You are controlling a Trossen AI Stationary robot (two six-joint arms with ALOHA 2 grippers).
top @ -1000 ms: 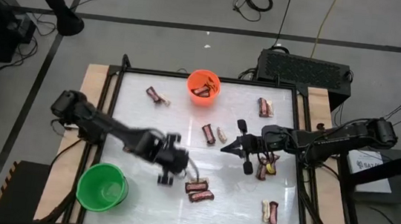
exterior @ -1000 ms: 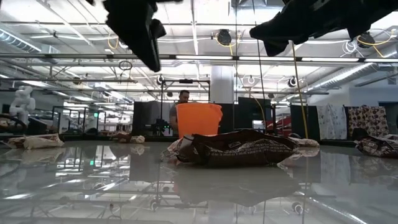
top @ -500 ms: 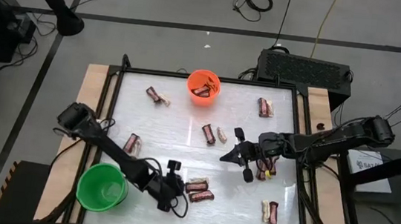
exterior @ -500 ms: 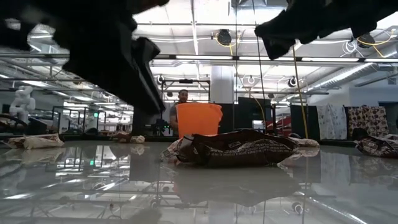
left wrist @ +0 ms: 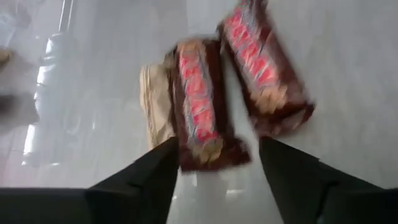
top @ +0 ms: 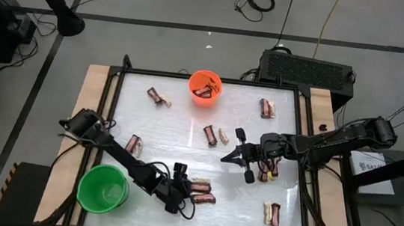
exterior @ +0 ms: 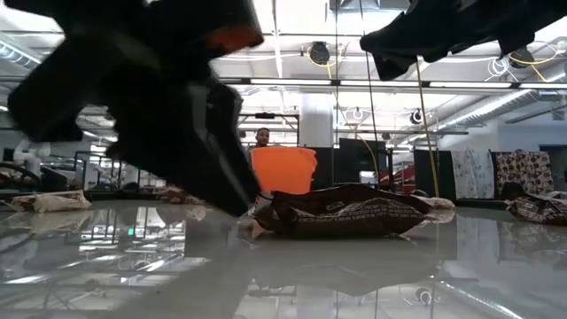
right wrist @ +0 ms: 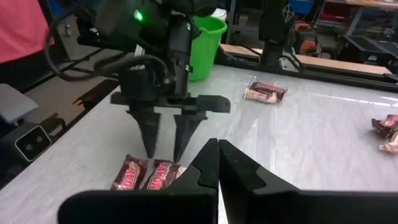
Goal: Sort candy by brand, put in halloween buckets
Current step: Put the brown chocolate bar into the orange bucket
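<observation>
Glossy white tabletop (top: 184, 137), framed in black on a wooden base, carries the whole job. At its far edge stands the orange bucket (top: 204, 88), which holds at least one dark bar. At the near left corner stands the green bucket (top: 103, 189), and from above it looks empty.

Sorting is judged to be at an early stage, because most of the candy lies loose on the table. A dark bar (top: 158, 96) lies left of the orange bucket. Another dark bar (top: 134, 145) lies beside the left arm. A dark bar (top: 209, 135) and a pale piece (top: 223, 136) lie side by side near the centre. A small group (top: 266, 108) lies at the far right. A further group (top: 272, 214) lies at the near right.

The left gripper (top: 179, 190) is low over the table at the near centre with its fingers apart. They straddle the end of one of two dark red-lettered bars (left wrist: 199, 102), which lie side by side; a pale wrapper (left wrist: 155, 102) shows beside them. Nothing is clamped yet, so the next step is probably to close on that bar.

The right gripper (top: 234, 154) hovers at centre right with its fingers pressed together and nothing visibly held. A few pieces (top: 270, 169) lie under its wrist.
</observation>
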